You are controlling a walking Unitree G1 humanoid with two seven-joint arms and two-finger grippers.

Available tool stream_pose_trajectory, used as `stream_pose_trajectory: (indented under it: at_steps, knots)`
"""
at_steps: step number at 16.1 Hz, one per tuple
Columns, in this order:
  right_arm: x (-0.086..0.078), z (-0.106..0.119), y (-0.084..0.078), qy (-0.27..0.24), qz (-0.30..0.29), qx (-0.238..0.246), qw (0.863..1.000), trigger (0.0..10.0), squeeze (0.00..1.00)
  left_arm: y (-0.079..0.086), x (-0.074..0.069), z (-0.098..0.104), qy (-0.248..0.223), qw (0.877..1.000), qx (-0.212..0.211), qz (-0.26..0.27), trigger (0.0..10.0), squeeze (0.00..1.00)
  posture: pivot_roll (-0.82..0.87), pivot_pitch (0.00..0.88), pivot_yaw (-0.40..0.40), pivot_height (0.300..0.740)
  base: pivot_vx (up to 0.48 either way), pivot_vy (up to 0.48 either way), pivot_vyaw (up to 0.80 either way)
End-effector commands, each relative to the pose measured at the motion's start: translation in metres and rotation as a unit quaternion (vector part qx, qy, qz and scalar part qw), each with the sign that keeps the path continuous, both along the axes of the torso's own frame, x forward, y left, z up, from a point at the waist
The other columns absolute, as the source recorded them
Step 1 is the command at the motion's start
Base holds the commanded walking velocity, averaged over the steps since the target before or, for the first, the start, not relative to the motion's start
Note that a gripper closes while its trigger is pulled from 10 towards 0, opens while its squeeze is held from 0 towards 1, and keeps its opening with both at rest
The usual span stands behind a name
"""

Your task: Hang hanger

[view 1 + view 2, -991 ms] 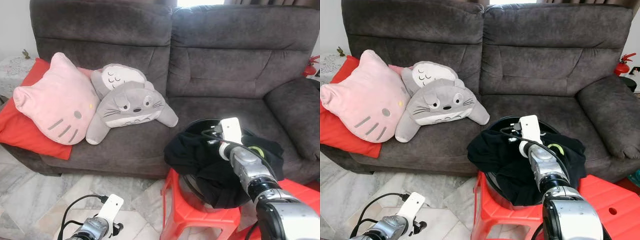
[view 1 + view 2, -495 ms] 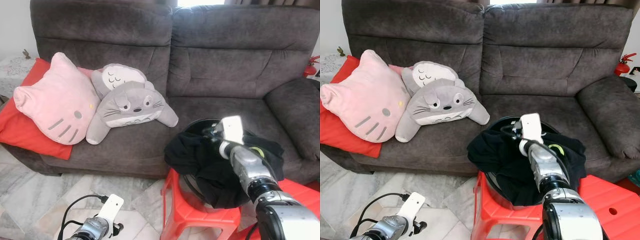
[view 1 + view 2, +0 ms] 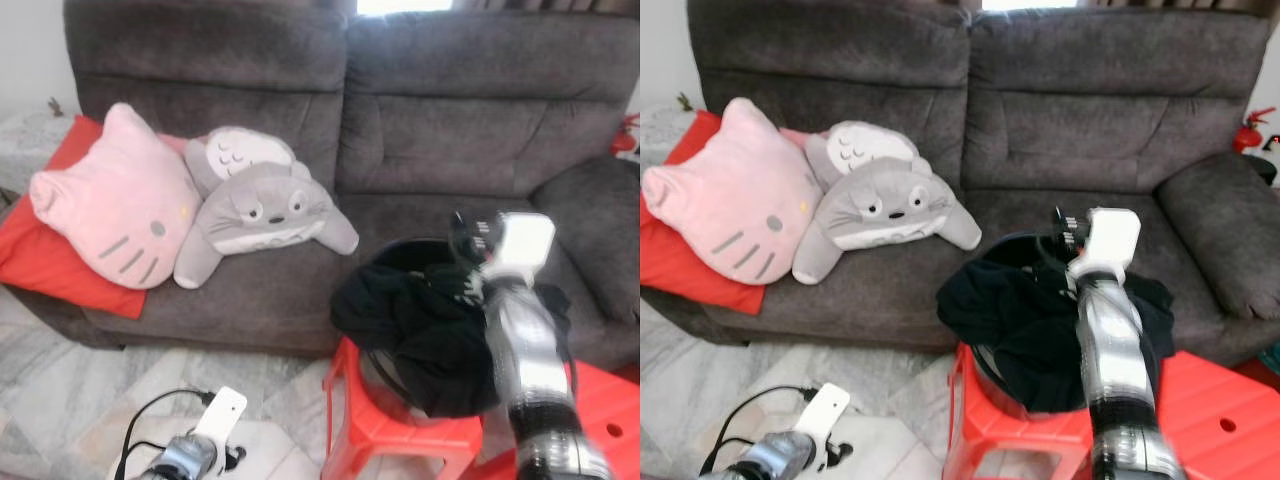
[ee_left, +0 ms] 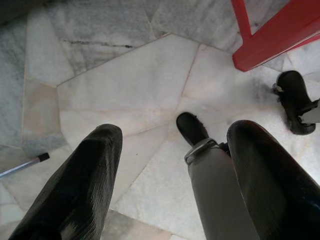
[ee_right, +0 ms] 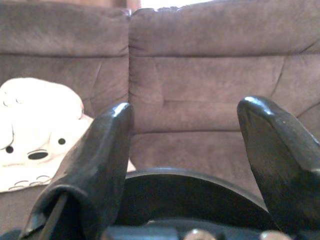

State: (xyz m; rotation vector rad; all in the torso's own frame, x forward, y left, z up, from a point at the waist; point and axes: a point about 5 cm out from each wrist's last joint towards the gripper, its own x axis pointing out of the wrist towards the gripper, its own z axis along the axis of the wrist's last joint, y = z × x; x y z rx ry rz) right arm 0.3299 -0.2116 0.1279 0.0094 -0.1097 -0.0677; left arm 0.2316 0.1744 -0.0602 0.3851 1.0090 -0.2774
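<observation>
A black basket (image 3: 400,247) heaped with dark clothing (image 3: 420,330) stands on a red stool (image 3: 385,425) in front of the sofa. My right arm (image 3: 520,340) reaches over the basket, blurred by motion, its white wrist camera (image 3: 522,243) above the far rim. In the right wrist view my right gripper (image 5: 186,106) is open and holds nothing; it looks over the basket rim (image 5: 190,173) toward the sofa back. My left gripper (image 4: 175,130) hangs low at the left, open over the marble floor. I cannot make out a hanger.
The grey sofa (image 3: 450,130) carries a pink cat cushion (image 3: 115,210), a grey plush (image 3: 265,210) and a red cushion (image 3: 30,250). A second red stool (image 3: 610,400) is at the right. In the left wrist view, a stool leg (image 4: 280,35) and my foot (image 4: 192,127) are close by.
My right arm has swung up and to the right, lifting the gripper from the clothing to above the basket's far rim. The left arm has stayed put.
</observation>
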Motion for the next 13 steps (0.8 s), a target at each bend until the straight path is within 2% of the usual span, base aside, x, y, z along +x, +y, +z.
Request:
stream_pose_trajectory:
  at_steps: [1,2,3,5,7,8,9,13]
  knots:
    - [-0.01,0.004,0.0,-0.016,-0.016,-0.001,1.0,10.0,0.0,0.001,0.0,0.0,-0.003,1.0,0.008,-0.008,10.0,0.0,-0.17,0.0,-0.023,0.74,0.0,0.0,0.0]
    - [-0.022,-0.005,-0.003,-0.013,-0.044,0.011,0.999,10.0,0.0,0.001,0.0,0.0,-0.006,1.0,0.007,-0.007,10.0,0.0,-0.18,0.0,-0.021,0.74,0.0,0.0,0.0]
    - [-0.028,-0.007,-0.003,-0.013,-0.049,0.015,0.999,10.0,0.0,0.001,0.0,0.0,-0.007,1.0,0.007,-0.006,10.0,0.0,-0.18,0.0,-0.021,0.74,0.0,0.0,0.0]
    - [-0.038,-0.005,-0.005,-0.027,-0.056,-0.021,0.998,10.0,0.0,0.002,0.001,0.001,-0.011,1.0,0.008,-0.003,10.0,0.0,-0.17,0.0,-0.017,0.74,0.0,0.0,0.0]
    - [-0.039,0.007,-0.008,-0.046,-0.071,-0.048,0.995,10.0,0.0,0.002,0.001,0.001,-0.013,1.0,0.01,-0.004,10.0,0.0,-0.17,0.0,-0.016,0.74,0.0,0.0,0.0]
    - [-0.036,0.018,-0.005,-0.069,-0.074,-0.047,0.994,10.0,0.0,0.003,0.001,0.001,-0.015,1.0,0.011,-0.003,10.0,0.0,-0.16,0.0,-0.021,0.74,0.0,0.0,0.0]
    - [-0.037,0.026,0.005,-0.08,-0.058,-0.07,0.993,10.0,0.0,0.003,0.001,0.001,-0.019,1.0,0.009,0.004,10.0,0.0,-0.16,0.0,-0.021,0.74,0.0,0.0,0.0]
    - [-0.062,0.021,0.018,-0.068,-0.033,-0.076,0.994,10.0,0.0,0.004,0.0,0.0,-0.026,1.0,0.009,0.011,10.0,0.0,-0.16,0.0,-0.023,0.74,0.0,0.0,0.0]
